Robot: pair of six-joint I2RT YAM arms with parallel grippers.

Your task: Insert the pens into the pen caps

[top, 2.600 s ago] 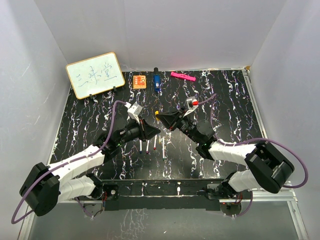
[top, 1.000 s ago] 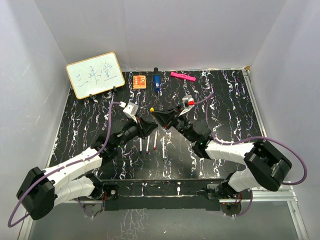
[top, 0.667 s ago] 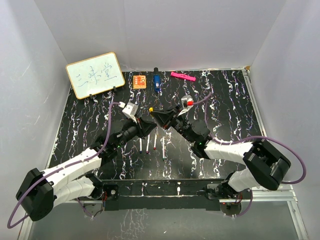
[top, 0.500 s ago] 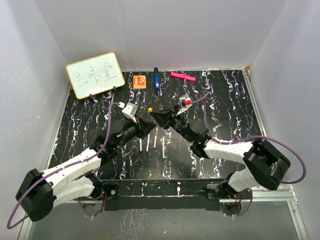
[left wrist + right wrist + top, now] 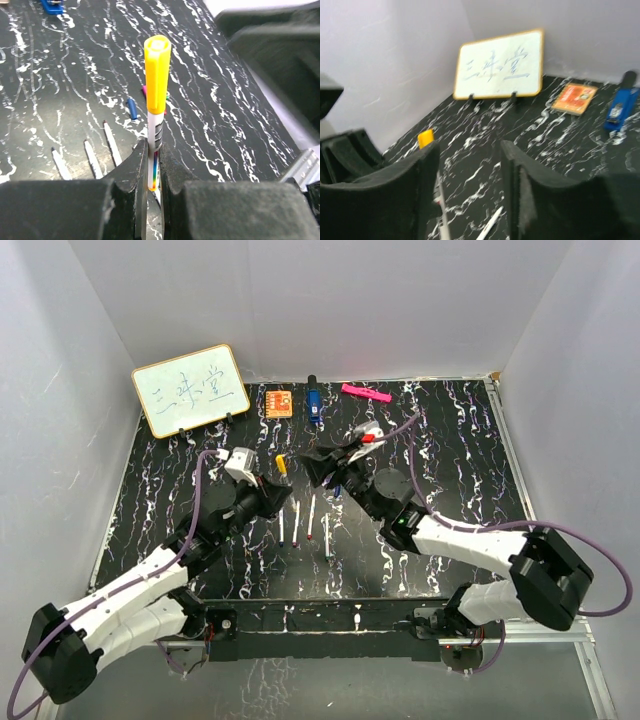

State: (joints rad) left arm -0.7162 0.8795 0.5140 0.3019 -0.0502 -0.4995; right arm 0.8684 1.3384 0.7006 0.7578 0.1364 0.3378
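Top external, left arm: my left gripper (image 5: 279,496) has drawn back to the left from the spot where the two arms met half a second ago. It is clamped on a thin white-barrelled pen (image 5: 280,482).
Left wrist: the jaws pinch the lower barrel and the pen stands straight up out of them.
Cap: the stubby yellow plastic cap (image 5: 157,75) now sits over the pen's upper end. A second ago I saw it at the tip of my right arm's fingers; now it is clear of them.
Table middle: four loose white pens (image 5: 311,520) lie side by side on the black white-veined table (image 5: 450,460) between the arms, where they lay before. A short blue cap (image 5: 131,108) lies just beyond them.
Right arm: my right gripper (image 5: 318,468) was closed and touching the left one half a second ago. Its fingers now stand apart with nothing between them, and a gap separates the two tools.
Right wrist: I see the yellow cap past the parted fingers, off to one side.
Back edge: the framed whiteboard with blue writing (image 5: 190,390), orange square (image 5: 279,402), thick blue block (image 5: 314,405) and flat pink bar (image 5: 365,393) are unmoved.
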